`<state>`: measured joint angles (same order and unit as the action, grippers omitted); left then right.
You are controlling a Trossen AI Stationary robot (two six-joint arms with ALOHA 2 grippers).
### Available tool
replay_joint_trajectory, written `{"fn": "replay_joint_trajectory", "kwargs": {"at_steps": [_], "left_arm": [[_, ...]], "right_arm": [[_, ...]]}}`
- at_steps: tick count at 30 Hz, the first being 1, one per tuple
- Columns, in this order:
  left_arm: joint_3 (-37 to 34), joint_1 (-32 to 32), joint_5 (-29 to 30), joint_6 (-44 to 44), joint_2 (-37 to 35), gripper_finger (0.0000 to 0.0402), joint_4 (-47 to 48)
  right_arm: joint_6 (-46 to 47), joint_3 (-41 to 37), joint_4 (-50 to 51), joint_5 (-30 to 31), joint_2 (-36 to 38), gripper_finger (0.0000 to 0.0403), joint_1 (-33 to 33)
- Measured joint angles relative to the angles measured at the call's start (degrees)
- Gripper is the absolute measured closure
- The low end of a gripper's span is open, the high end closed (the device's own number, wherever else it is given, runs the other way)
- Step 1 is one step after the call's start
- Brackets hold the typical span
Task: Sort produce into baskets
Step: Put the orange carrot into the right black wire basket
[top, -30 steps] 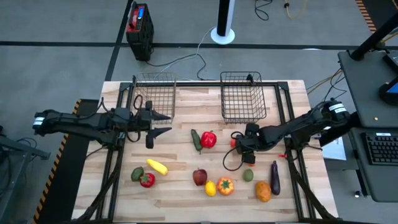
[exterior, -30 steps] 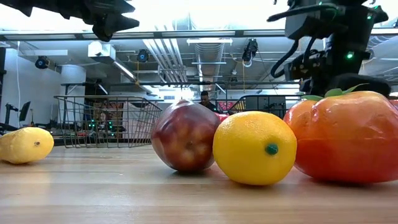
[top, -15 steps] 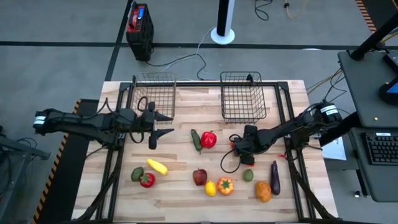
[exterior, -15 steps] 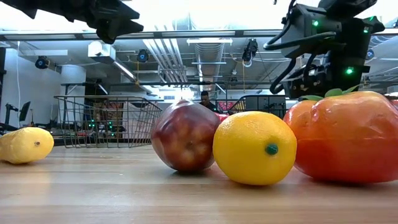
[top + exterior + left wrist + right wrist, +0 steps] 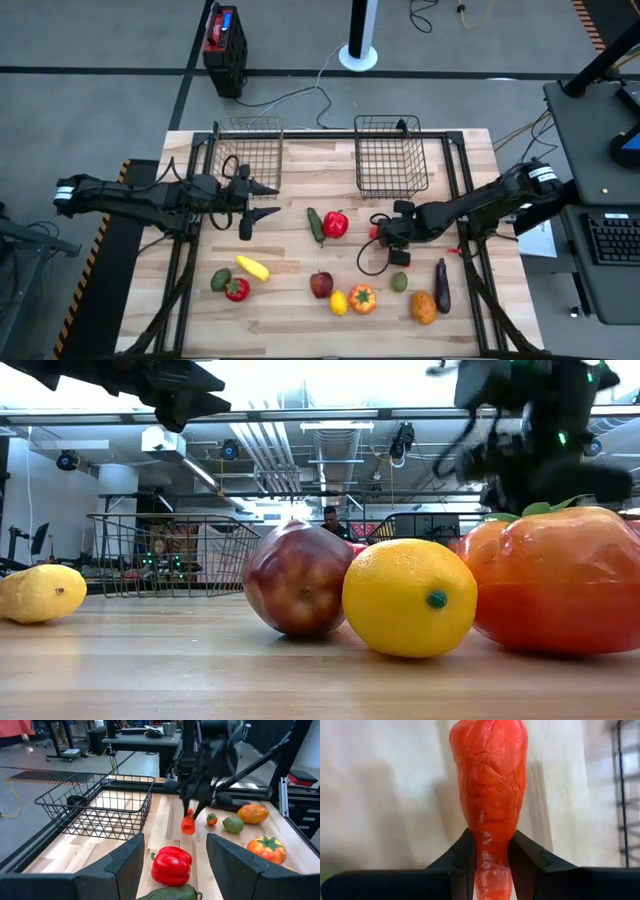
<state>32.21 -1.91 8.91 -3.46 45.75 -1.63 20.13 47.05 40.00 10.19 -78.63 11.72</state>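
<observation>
The right end effector (image 5: 492, 865) clamps its fingers on an orange-red carrot (image 5: 489, 795) just above the worktop (image 5: 300, 250), near the right basket (image 5: 390, 155). The left end effector (image 5: 262, 199) hovers part-open and empty beside the left basket (image 5: 248, 150).

Place: a robotics lab or workshop.
Floor: grey concrete (image 5: 100, 40) with dark tape lines and hazard striping at the edge.
Ceiling: exposed ducts (image 5: 330, 445) and pipes under strip lights.
Table: a wooden table (image 5: 300, 310) on a dark metal frame, with arms mounted at both sides.
Gear: loose cables (image 5: 300, 95) on the floor, a red-and-black box (image 5: 223, 40), a white stand (image 5: 358, 40), a keyboard (image 5: 613, 240) on a side desk.
Background: work desks (image 5: 140, 740) and a person (image 5: 329, 520) far behind.
</observation>
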Motion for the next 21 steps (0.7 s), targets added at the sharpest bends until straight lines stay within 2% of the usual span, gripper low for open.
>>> {"fn": "replay_joint_trajectory", "kwargs": {"at_steps": [6, 10, 16, 21], "left_arm": [[0.0, 0.0, 0.0, 0.0, -0.1, 0.0203, 0.2], [0.0, 0.0, 0.0, 0.0, -0.1, 0.0203, 0.2], [0.0, 0.0, 0.0, 0.0, -0.1, 0.0203, 0.2], [0.0, 0.0, 0.0, 0.0, -0.3, 0.0203, -0.3]], "right_arm": [[3.2, 8.0, 0.1, -0.1, 4.3, 0.0322, -1.2], [3.9, 15.1, 0.2, 0.2, 4.6, 0.0318, -4.1], [2.9, 26.1, 0.8, 0.3, 1.9, 0.0319, -10.4], [2.8, 34.4, 7.2, 0.8, -1.4, 0.0319, -18.0]]}}
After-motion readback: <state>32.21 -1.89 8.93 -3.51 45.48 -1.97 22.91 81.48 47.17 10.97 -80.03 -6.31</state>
